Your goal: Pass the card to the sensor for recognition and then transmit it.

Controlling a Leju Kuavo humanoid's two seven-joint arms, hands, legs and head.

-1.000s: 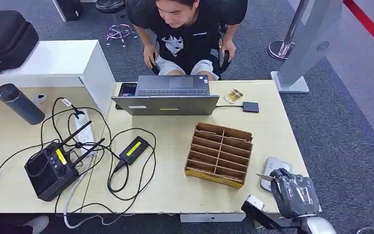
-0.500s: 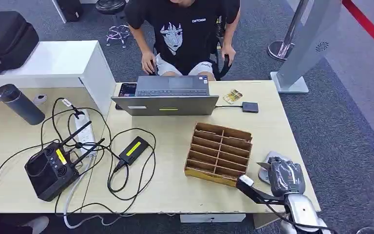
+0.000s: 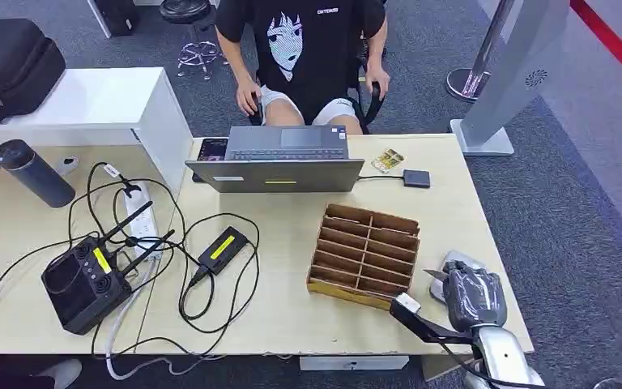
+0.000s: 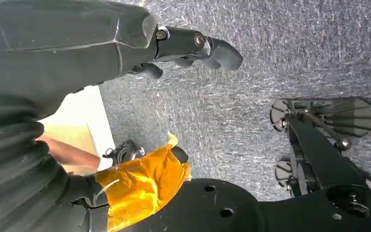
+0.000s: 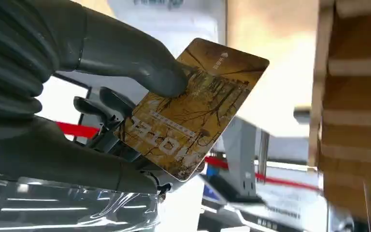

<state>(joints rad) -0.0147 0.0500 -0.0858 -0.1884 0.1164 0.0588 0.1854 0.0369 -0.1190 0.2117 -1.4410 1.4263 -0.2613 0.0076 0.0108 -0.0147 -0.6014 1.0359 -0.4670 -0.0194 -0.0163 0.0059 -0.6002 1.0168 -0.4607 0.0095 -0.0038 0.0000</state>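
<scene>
Right hand (image 3: 473,297) pinches card (image 5: 191,108) over sensor (image 3: 452,264) at counter's (image 3: 291,324) near-right corner. Should hold card flat, close & steady above sensor. Left hand (image 4: 193,46) holds nothing, fingers apart.

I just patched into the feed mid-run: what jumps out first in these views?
The right hand at the table's near right corner pinches a golden-brown card between thumb and fingers, over the white sensor pad beside the wooden slotted organizer. Across the table, a person in a black printed T-shirt sits behind an open laptop. On the left lies a tangle of black cables around a black controller.
</scene>
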